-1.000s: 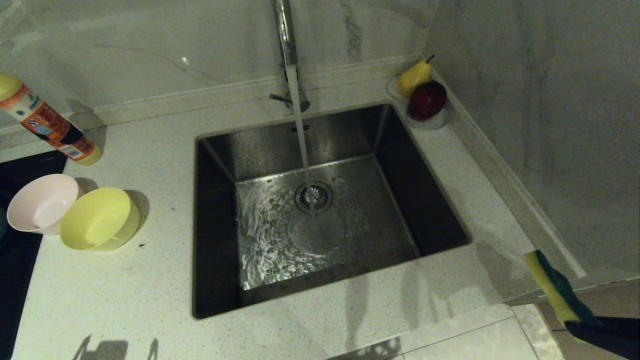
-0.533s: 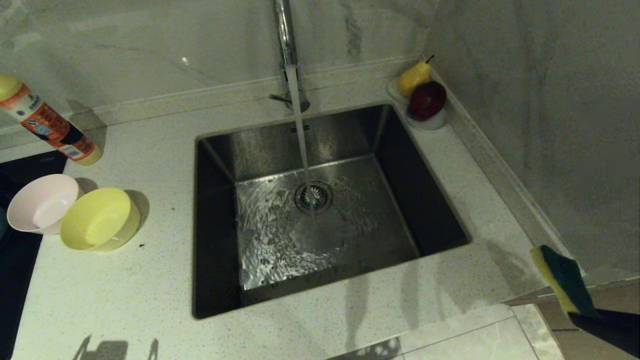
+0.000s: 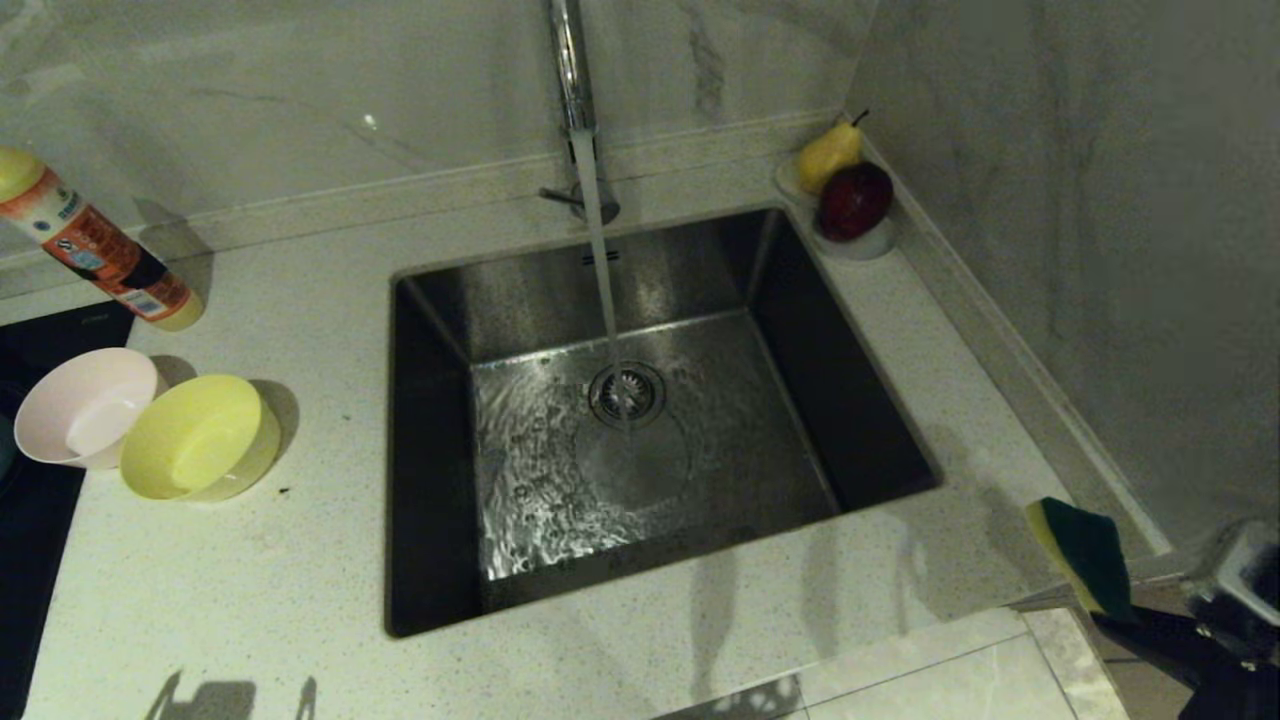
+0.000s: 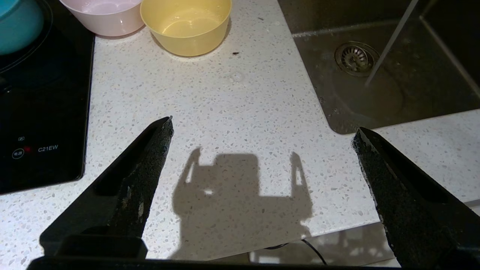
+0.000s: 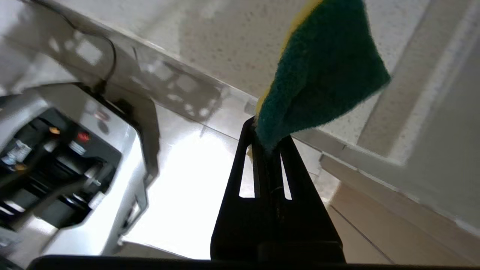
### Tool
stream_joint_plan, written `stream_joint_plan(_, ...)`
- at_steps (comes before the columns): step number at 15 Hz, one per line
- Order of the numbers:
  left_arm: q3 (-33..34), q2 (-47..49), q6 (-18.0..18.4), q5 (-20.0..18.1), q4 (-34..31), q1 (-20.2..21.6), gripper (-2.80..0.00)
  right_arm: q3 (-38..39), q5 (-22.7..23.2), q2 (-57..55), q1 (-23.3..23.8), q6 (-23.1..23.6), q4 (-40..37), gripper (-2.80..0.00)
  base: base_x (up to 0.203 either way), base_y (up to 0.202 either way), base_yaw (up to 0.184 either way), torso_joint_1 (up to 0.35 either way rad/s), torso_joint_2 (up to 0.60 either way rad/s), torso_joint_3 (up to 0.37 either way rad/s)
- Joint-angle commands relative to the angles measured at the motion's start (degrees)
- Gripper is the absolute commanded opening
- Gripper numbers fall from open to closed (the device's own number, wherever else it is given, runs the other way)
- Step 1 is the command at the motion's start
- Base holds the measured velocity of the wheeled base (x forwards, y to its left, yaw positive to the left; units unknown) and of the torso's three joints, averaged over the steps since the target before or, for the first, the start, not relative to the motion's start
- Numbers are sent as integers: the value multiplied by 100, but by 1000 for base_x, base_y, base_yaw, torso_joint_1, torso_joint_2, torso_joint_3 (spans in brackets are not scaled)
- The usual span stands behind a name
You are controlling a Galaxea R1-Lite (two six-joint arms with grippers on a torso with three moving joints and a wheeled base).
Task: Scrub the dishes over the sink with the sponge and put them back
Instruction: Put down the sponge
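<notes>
The green-and-yellow sponge (image 3: 1085, 555) hangs off the counter's front right corner, pinched at one end in my right gripper (image 3: 1112, 618). In the right wrist view the sponge (image 5: 322, 71) sticks out past the shut right gripper (image 5: 267, 133). The pink bowl (image 3: 85, 405) and yellow bowl (image 3: 200, 437) stand side by side on the counter left of the sink (image 3: 430, 400). The left wrist view also shows the blue bowl (image 4: 17, 24) on the cooktop. My left gripper (image 4: 263, 123) hovers open and empty over the counter near its front edge.
Water runs from the faucet (image 3: 572, 90) onto the drain (image 3: 627, 392). A detergent bottle (image 3: 95, 245) leans at the back left. A white dish with a pear and an apple (image 3: 850, 195) sits at the back right corner. A black cooktop (image 4: 37, 112) borders the counter's left side.
My right arm has turned its wrist and carried the sponge a little left toward the counter corner; more of the arm now shows at the bottom right. The left arm has not moved.
</notes>
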State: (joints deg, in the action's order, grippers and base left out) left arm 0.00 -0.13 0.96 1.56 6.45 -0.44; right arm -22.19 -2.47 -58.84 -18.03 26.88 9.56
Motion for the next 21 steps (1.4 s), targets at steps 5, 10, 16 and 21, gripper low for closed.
stream_joint_plan(5,229,13,0,2,6,0,0,4,24,-1224,106,148,1014,-280,0,0,0,0,0,0)
stream_joint_plan(10,229,13,0,2,8,0,0,-140,52,-1982,126,248,1663,-280,0,0,0,0,0,0)
stream_joint_plan(16,229,13,0,2,10,0,0,-503,8,-2955,256,320,2708,-280,0,0,0,0,0,0)
stream_joint_plan(21,229,13,0,2,6,0,0,-834,-33,-3050,302,482,2753,-280,0,0,0,0,0,0)
